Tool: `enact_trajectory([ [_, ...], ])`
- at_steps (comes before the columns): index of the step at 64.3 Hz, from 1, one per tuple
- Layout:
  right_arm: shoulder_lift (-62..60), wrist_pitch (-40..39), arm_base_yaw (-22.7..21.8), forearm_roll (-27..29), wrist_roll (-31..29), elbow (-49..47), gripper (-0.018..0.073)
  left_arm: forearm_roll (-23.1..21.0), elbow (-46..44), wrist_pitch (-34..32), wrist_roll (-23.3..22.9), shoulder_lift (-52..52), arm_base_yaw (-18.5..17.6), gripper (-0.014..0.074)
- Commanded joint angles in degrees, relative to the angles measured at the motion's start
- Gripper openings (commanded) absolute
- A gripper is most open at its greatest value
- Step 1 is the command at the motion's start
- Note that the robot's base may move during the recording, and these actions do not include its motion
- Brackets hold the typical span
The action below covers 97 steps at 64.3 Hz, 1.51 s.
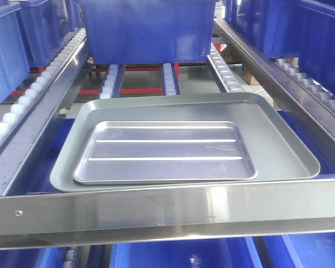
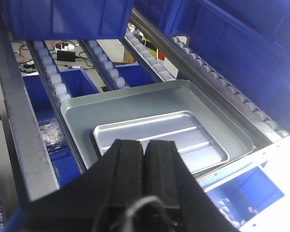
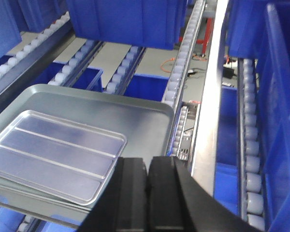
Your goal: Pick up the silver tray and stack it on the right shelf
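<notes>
Larger dull grey tray, plain floor, raised rim, rounded corners, lying flat with its near edge just behind the front bar. Big blue plastic bin sits farther back on the rollers, well apart from the grey tray's far edge. More blue bins at left and at right on the neighbouring lanes. Blue bins on the lower level, seen under the front bar; contents unclear, small pale bits in one. Red frame bars low behind. On the floor beyond, a black box with cables and an orange cable.
</notes>
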Motion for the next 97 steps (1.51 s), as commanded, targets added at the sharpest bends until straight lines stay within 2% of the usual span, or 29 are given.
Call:
enact_trajectory([
  [1,0.09,-4.57,-0.12,-2.2,-0.45,-1.38,0.0056,0.47,-1.66,-4.85,-0.11,0.13,-0.45,-0.0101],
  [41,0.09,-4.57,-0.12,-2.2,-0.45,-1.38,0.0056,0.47,-1.55,-4.85,-0.11,0.24,-0.45,-0.0101],
  [44,0.09,-4.57,-0.12,-2.2,-0.45,-1.38,0.0056,-1.89,-1.29,-4.85,-0.11,0.24,-0.45,-0.0101],
  [48,0.09,-4.57,-0.12,-2.2,-0.45,-1.38,0.0056,-8.27,-1.07,-4.73,0.1,0.03,-0.19,-0.0101],
  [51,0.09,-4.57,-0.12,-2.2,-0.45,-1.38,0.0056,-10.07,-0.61,-5.0,3.37,-0.67,0.29,-0.0101],
  [53,0.09,-4.57,-0.12,-2.2,-0.45,-1.38,0.0056,-12.31,-0.08,-5.33,7.59,-1.4,1.09,-0.0101],
  [56,0.09,-4.57,-0.12,-2.2,-0.45,-1.38,0.0056,-14.0,0.94,-6.25,10.64,-2.66,2.48,-0.0101],
  [60,0.09,-4.57,-0.12,-2.2,-0.45,-1.38,0.0056,-14.01,2.92,-7.84,10.77,-4.45,5.1,-0.0101],
  [69,0.09,-4.57,-0.12,-2.2,-0.45,-1.38,0.0056,-14.01,10.99,-13.63,14.76,-10.25,13.6,-0.0101],
  [83,0.09,-4.57,-0.12,-2.2,-0.45,-1.38,0.0056,-13.89,22.04,-24.74,15.02,-14.66,24.15,-0.0101],
  [87,0.09,-4.57,-0.12,-2.2,-0.45,-1.38,0.0056,-13.89,23.72,-26.19,15.02,-15.11,26.67,-0.0101],
  [97,0.09,-4.57,-0.12,-2.2,-0.45,-1.38,0.0056,-13.89,23.72,-24.53,16.54,-15.25,31.02,-0.0101],
])
